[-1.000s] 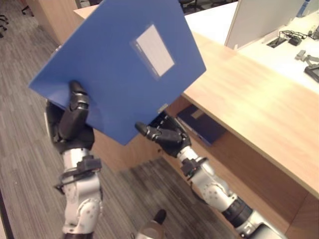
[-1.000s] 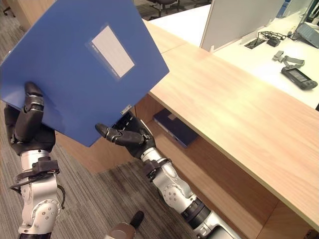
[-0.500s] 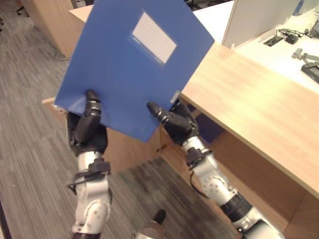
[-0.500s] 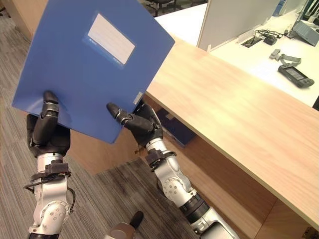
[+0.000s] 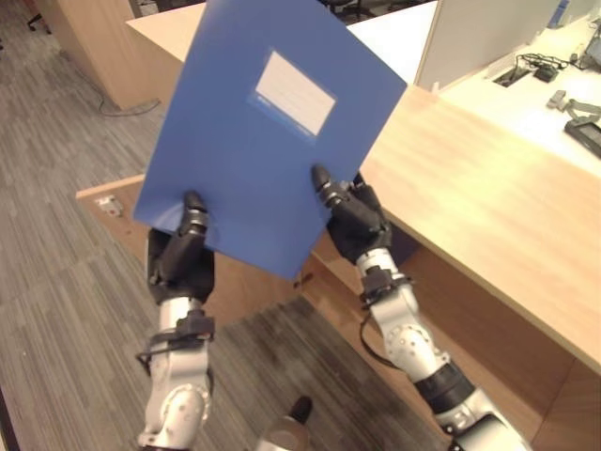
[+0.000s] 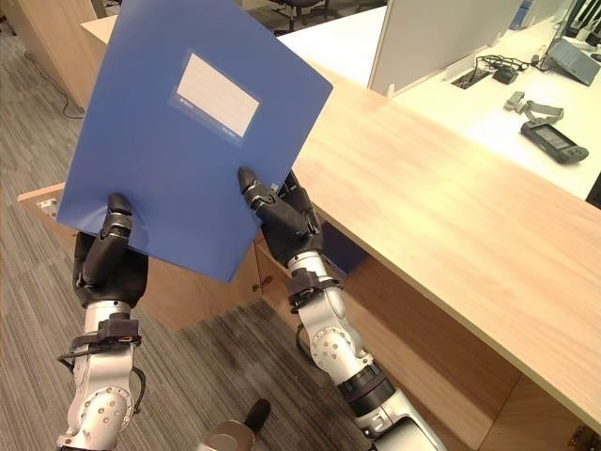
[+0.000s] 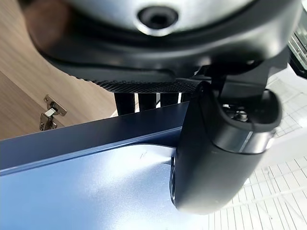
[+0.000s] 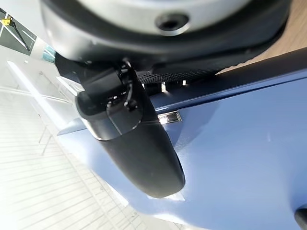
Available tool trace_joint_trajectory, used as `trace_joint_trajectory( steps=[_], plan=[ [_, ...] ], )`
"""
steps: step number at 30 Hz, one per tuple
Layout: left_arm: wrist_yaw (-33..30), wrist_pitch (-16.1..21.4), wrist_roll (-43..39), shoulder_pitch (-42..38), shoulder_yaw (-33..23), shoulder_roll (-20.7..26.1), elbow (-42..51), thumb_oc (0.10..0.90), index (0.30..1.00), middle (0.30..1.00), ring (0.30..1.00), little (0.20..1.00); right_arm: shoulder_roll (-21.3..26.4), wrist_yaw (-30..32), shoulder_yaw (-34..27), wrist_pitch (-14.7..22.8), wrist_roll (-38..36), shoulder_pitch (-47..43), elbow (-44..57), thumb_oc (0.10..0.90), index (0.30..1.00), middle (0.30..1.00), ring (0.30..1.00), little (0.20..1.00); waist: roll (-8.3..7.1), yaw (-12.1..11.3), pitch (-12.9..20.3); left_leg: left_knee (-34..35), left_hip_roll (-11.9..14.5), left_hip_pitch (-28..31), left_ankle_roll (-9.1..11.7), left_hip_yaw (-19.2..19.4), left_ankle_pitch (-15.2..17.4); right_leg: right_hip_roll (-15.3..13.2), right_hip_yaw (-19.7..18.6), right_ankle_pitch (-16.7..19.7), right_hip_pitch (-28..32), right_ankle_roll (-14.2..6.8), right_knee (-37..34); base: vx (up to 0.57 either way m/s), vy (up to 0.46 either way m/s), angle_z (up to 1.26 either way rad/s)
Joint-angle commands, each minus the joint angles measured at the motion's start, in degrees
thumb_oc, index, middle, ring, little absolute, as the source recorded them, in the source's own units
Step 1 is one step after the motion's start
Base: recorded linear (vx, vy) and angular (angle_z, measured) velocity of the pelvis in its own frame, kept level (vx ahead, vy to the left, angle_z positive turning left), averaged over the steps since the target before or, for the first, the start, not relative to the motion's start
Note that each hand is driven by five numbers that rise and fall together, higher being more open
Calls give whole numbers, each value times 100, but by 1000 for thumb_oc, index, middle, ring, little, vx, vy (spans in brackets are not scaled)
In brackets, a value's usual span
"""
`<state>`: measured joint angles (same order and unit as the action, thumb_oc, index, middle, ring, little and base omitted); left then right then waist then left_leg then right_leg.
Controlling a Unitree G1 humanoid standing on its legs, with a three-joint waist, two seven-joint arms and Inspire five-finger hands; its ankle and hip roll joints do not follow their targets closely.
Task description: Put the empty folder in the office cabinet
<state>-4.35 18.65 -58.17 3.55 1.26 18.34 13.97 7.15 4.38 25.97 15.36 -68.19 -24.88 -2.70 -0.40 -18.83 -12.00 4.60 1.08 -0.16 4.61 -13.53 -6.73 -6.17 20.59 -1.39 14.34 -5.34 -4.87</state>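
Bright, even office light; wrist views blurred close up.

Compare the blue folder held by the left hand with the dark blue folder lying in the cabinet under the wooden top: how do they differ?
The held blue folder is raised in the air, tilted, pinched at its lower edge by the left hand, the right hand still closing around its right edge; the dark folder lies flat inside the cabinet, touched by neither hand. The held folder shows mostly, with a white label; the other is mostly hidden behind hand and folder. The held one looks brighter. Both are blue.
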Motion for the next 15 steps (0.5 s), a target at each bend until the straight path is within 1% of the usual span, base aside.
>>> trace_joint_trajectory(
  steps=[1, 7, 11, 12, 15],
  plan=[
    [223, -63, 541, 97, 250, 301, 29, 400, 300, 300, 300, 300, -584, -613, 157, 468, 125, -1321, 578, 400, 300, 300, 300, 300, 233, 247, 541, 40, 825, 395, 497, 263, 281, -58, -217, -545, 13, -147, 241, 0, 0, 0],
    [149, -7, 623, 43, 55, 313, -11, 400, 300, 300, 300, 300, -456, -697, 322, 253, 118, -1174, 619, 400, 300, 300, 300, 300, 212, 276, 523, 40, 824, 395, 501, 299, 281, -54, -244, -541, -6, -145, 256, 0, 0, 0],
    [74, 12, 712, -26, -67, 358, -69, 400, 300, 300, 300, 300, -302, -754, 532, 13, 119, -1019, 647, 400, 300, 300, 300, 300, 192, 298, 512, 40, 826, 404, 505, 322, 285, -61, -257, -536, -20, -150, 275, -9, 3, -3],
    [73, 12, 712, -26, -67, 357, -69, 400, 300, 300, 300, 300, -302, -754, 533, 13, 119, -1019, 647, 400, 300, 300, 300, 300, 192, 299, 512, 40, 826, 403, 505, 322, 285, -61, -257, -536, -20, -150, 276, 0, 0, 0],
    [41, 5, 784, -66, -240, 444, -132, 400, 300, 300, 300, 300, 11, -858, 792, -371, 267, -909, 757, 400, 300, 300, 300, 300, 152, 312, 504, 40, 829, 400, 515, 331, 284, -65, -258, -531, -30, -154, 286, 0, 0, 0]
  ],
)
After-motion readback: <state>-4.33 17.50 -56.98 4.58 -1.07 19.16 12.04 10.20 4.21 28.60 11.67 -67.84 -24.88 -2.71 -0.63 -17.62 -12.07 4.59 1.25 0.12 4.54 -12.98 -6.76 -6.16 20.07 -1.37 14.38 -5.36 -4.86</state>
